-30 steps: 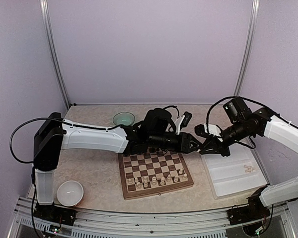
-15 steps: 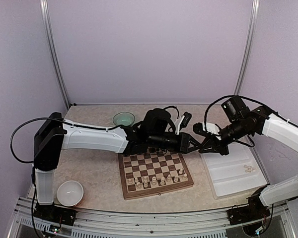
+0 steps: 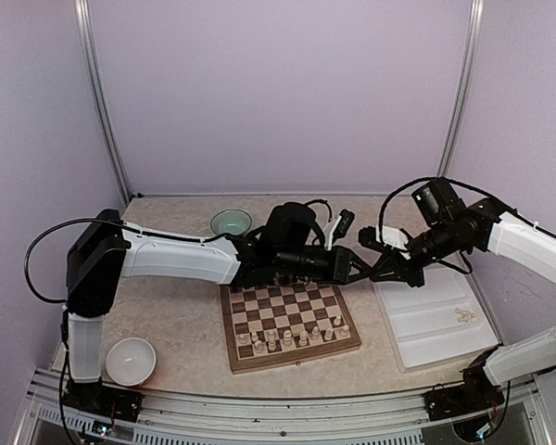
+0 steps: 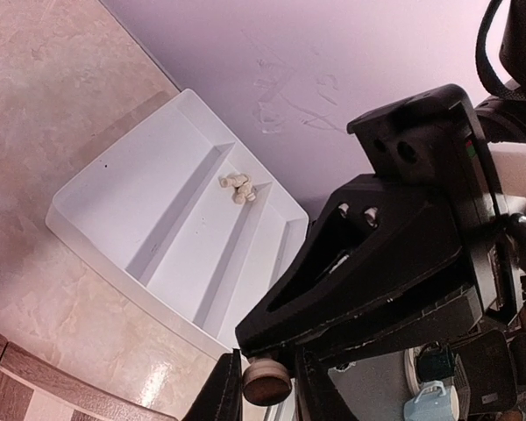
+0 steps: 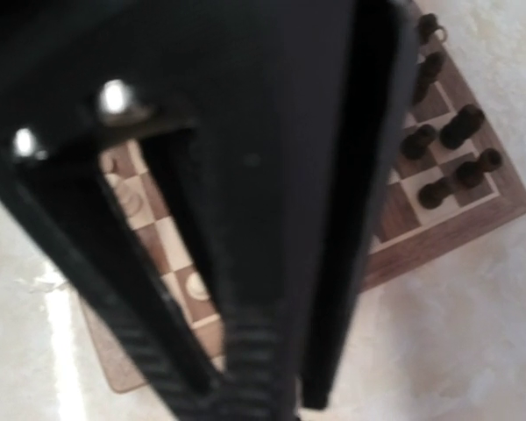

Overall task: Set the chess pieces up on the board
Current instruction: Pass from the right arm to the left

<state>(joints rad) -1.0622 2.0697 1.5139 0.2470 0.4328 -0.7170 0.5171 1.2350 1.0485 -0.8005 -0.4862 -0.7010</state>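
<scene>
Left gripper (image 4: 265,395) is closing on a chess piece (image 4: 266,383), jaws still partly open; right gripper (image 3: 380,270), nearly closed, holds it. Early release could drop it onto the board (image 3: 287,360), toppling standing pieces (image 3: 287,337).

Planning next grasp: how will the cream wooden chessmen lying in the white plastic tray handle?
The cream wooden chessmen lie clustered, so gripping one would probably nudge the others. Rounded, they likely roll along the smooth channel of the white plastic tray. Probably light, rigid.
</scene>
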